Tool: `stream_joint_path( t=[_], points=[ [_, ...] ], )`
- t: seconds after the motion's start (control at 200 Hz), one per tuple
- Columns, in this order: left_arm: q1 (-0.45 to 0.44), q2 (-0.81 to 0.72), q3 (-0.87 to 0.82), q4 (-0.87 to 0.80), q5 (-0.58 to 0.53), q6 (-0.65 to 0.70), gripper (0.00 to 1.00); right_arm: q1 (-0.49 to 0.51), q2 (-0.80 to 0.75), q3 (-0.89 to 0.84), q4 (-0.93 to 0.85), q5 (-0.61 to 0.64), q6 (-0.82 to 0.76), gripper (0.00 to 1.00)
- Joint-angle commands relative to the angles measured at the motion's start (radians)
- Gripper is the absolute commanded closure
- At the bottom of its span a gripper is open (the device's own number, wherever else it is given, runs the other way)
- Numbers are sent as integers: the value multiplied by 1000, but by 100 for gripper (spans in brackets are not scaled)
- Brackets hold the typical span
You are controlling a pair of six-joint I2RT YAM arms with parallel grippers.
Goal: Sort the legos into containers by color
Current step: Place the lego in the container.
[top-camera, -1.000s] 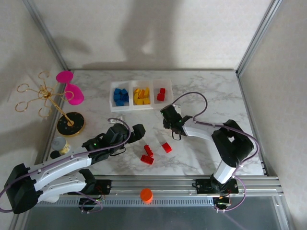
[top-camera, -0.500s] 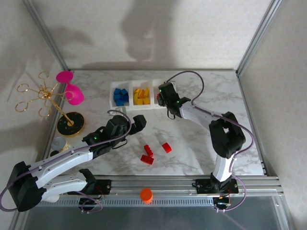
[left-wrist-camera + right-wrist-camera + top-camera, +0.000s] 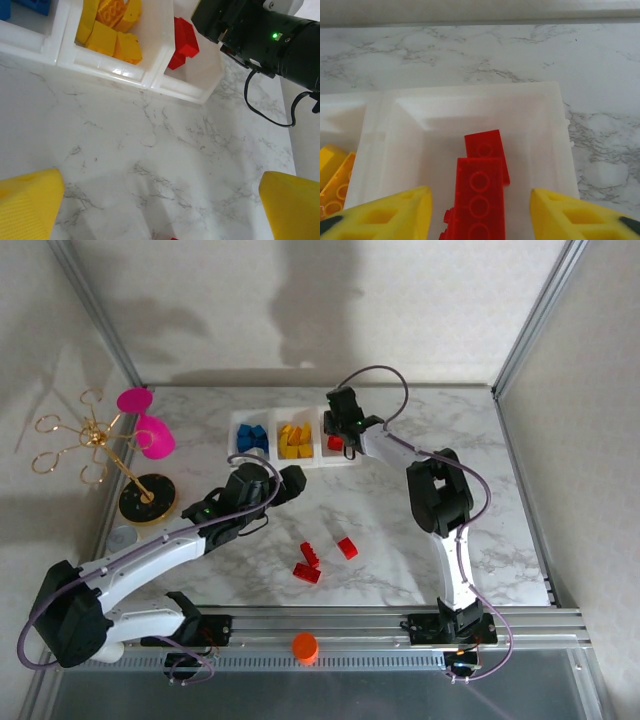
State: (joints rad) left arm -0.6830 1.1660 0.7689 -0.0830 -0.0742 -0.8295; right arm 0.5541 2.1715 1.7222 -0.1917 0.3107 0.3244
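Small studded hard-plastic toy bricks: likely light, rigid and slick-sided; best pinched across the flat long sides. Three red ones lie loose at 6 o'clock of the three joined translucent white bins. Three more red sit in the 3 o'clock bin under the right gripper, whose jaws are parted and clear of them. The left gripper is spread wide and empty. The blue and yellow piles are too jumbled to count.

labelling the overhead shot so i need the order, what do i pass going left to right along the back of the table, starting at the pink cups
pink cups → blue legos → yellow legos → red legos, each colour in its own bin of the containers
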Motion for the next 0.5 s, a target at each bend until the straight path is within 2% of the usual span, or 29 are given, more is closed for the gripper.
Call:
stream_joint_path(
  t=[0.0, 0.491],
  points=[
    [9, -20, 20, 23, 29, 15, 0, -6, -79, -31, -3, -34, -18, 41],
    [-34, -179, -111, -27, 55, -41, 0, 100, -516, -559, -5, -88, 74, 28]
  ],
)
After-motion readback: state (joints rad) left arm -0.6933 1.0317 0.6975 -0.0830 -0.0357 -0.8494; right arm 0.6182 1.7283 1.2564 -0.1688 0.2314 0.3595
